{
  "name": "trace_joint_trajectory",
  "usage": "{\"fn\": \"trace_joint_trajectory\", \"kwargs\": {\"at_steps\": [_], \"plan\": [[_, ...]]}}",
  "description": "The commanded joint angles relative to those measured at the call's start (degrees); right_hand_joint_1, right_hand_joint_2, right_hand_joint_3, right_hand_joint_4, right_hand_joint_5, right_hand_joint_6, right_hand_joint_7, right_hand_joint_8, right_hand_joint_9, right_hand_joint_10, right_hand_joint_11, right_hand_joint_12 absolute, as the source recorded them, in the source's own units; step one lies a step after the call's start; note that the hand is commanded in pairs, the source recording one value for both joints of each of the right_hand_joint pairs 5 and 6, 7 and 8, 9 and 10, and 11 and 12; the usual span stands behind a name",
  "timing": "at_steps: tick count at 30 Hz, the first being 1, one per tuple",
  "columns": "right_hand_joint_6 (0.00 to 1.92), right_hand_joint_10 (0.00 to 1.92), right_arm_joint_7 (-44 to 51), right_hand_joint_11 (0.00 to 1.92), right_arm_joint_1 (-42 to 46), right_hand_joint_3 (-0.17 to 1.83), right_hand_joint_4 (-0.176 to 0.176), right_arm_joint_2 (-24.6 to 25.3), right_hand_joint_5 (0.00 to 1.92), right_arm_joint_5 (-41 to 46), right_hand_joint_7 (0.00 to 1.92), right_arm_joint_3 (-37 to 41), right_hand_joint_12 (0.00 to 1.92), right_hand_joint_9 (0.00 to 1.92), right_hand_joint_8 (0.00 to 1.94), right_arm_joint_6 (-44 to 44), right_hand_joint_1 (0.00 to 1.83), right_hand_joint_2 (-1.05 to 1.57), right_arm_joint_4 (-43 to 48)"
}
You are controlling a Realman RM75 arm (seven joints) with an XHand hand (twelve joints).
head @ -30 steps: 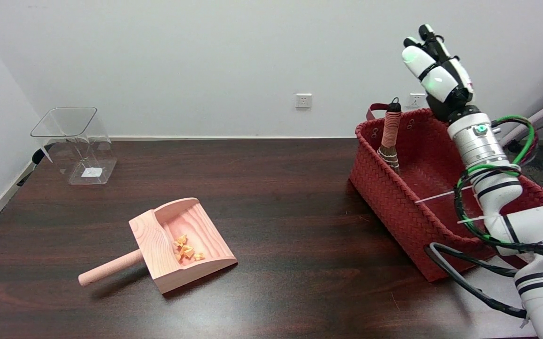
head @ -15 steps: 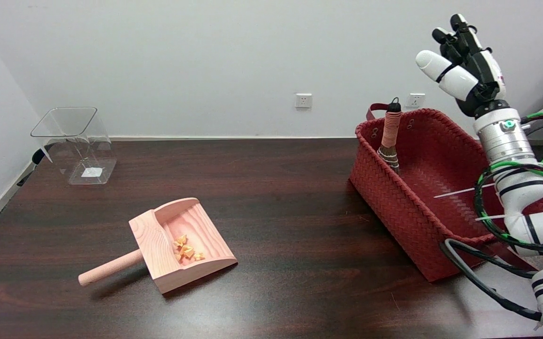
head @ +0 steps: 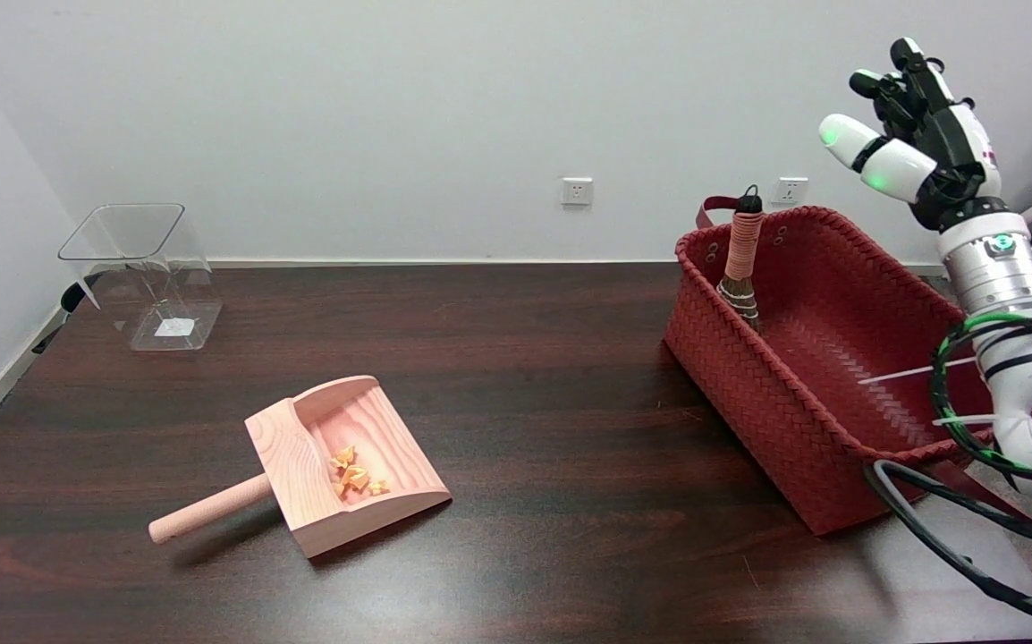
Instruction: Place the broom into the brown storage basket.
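The small broom [head: 742, 259] stands upright inside the reddish-brown woven basket [head: 748, 376], leaning against its far left corner; its wrapped handle pokes above the rim and the bristles are partly hidden by the wall. My right hand [head: 923, 134] is raised high above the basket's right side, well apart from the broom, its fingers spread and nothing in it.
A wooden dustpan [head: 337, 461] with several orange scraps lies at the front left of the dark table [head: 525, 358]. A clear plastic bin [head: 145, 273] stands at the far left. Cables hang along my right arm beside the basket's near right corner.
My right hand has drawn away to the right from above the basket. The broom and basket have stayed still.
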State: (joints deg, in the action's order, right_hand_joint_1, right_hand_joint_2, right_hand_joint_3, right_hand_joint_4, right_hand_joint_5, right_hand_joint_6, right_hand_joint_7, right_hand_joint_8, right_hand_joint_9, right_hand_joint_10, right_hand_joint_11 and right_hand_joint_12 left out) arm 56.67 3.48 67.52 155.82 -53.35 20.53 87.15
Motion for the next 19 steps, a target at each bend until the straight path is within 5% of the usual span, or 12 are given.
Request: {"fn": "trace_joint_trajectory", "kwargs": {"at_steps": [1, 19], "plan": [[0.05, 0.05, 1.1, 0.05, 7.4, 0.24, 0.0, 0.4, 0.05, -0.8, 0.35, 5.8, 0.05, 0.05, 0.35, -0.3, 1.05, 0.93, 0.0], [0.06, 0.06, 1.1, 0.06, 10.3, 0.39, 0.0, 1.7, 0.06, -0.3, 0.36, 5.8, 0.06, 0.06, 0.36, 3.1, 1.06, 0.93, 1.4]]}}
